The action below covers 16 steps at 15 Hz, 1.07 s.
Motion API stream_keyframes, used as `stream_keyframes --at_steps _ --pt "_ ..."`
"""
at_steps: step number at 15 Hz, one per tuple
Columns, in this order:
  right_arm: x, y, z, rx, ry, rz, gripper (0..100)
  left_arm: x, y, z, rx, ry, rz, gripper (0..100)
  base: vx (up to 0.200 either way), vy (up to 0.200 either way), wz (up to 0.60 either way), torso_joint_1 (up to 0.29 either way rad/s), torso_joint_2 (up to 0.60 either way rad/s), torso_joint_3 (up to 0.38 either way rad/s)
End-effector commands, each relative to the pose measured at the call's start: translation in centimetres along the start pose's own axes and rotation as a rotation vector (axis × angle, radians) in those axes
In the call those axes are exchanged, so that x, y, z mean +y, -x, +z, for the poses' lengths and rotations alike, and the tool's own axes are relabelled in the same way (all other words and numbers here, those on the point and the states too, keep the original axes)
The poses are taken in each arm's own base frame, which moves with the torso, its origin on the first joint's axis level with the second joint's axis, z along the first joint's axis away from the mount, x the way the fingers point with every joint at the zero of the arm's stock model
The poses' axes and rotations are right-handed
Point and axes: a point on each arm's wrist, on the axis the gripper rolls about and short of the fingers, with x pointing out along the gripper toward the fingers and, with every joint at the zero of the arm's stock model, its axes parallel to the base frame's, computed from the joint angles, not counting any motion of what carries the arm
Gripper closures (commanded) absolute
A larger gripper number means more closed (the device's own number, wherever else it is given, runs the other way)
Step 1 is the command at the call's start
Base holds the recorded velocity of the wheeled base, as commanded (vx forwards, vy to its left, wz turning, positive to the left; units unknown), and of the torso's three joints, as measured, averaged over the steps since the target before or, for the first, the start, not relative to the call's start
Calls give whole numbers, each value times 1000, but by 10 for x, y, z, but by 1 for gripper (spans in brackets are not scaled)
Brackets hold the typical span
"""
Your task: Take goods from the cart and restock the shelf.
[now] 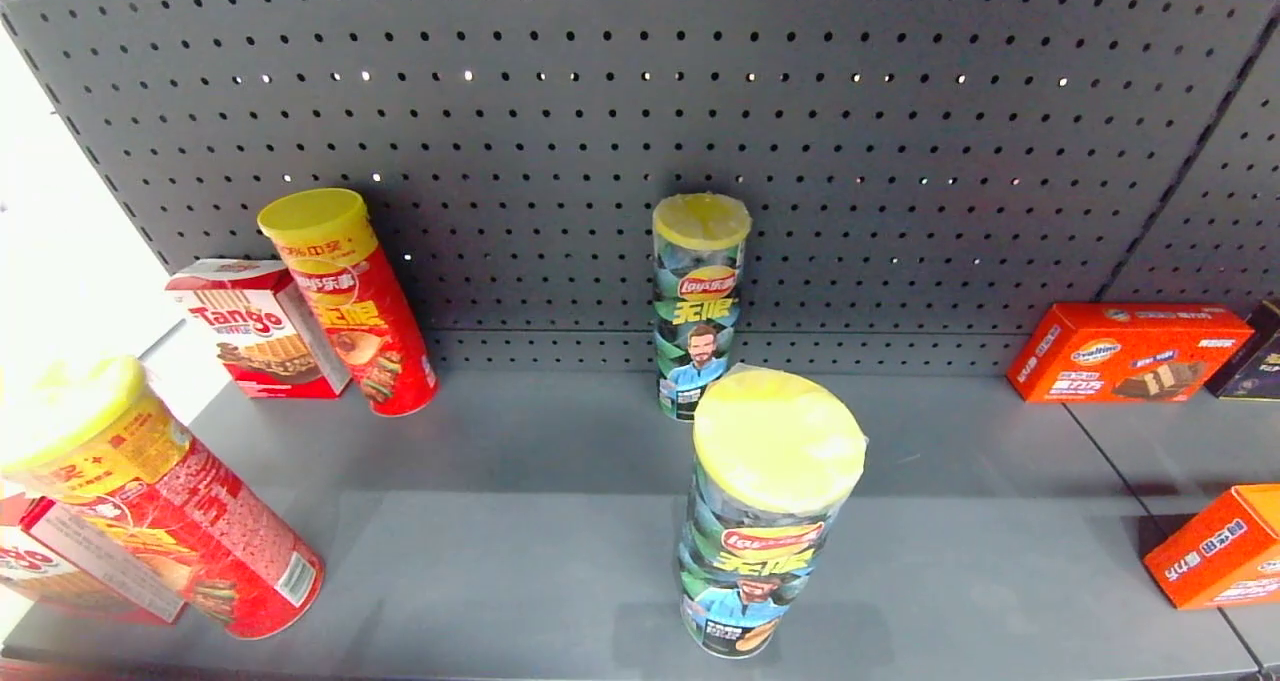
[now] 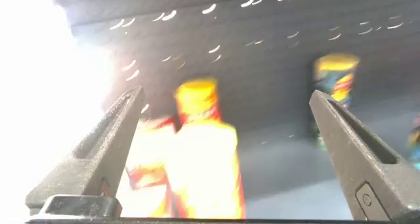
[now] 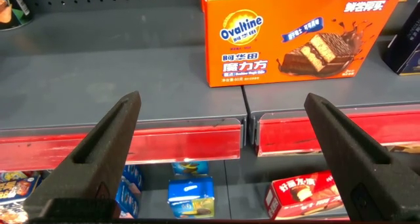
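Two grippers on me, both spread wide, nothing between the fingers. My left gripper [image 2: 224, 96] points at the left end of the grey metal shelf [image 1: 520, 561]; that wrist view is blurred and glared.

Shelf stock as I see it from the head, left to right:
- Front-left corner: red cylindrical chip can with yellow plastic lid [image 1: 160, 501], close to the front edge. A flat red and white box [image 1: 60, 571] overlaps its base; I can't tell whether they touch.
- Back-left: red and white wafer carton [image 1: 255, 326] upright, with a second red can [image 1: 350, 301], yellow lid too, just beside it. Both are near the perforated back panel [image 1: 640, 111].
- Centre: green-blue chip can with yellow lid [image 1: 698, 306] upright at the back panel. A matching green-blue can [image 1: 765, 511] is upright near the front edge, in line with it, apart.
- Right: orange cardboard box [image 1: 1125, 351] lying at the back, dark box [image 1: 1255, 361] just beside it at the frame edge. A second orange box [image 1: 1215, 546] is nearer the front.

My right gripper [image 3: 222, 98] sits level with the shelf's front edge, facing the red price strip [image 3: 184, 142]. One orange box stands beyond the fingers; which of the two, I can't tell. Below the strip, a lower tier holds blue packets [image 3: 190, 194] and a red carton [image 3: 302, 194].
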Motion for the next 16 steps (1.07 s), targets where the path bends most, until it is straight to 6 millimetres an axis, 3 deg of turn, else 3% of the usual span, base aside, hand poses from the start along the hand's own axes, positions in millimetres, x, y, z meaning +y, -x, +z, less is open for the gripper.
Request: stream_keyframes --at_steps 1,5,8,12,16 --pt "0 0 0 1 0 1 0 -6 43 -8 -11 -1 99 0 0 0 0 0 0 0" --pt "0 0 0 1 0 1 0 -20 56 -51 74 0 202 0 0 0 0 0 0 0" --pt "0 0 0 1 0 1 0 -28 57 -99 142 53 -41 0 0 0 0 0 0 0" --pt "0 0 0 -1 0 1 0 -32 69 -122 328 97 -104 0 0 0 0 0 0 0" --pt "0 0 0 1 -1 1 0 -32 69 -123 342 164 -96 0 0 0 0 0 0 0"
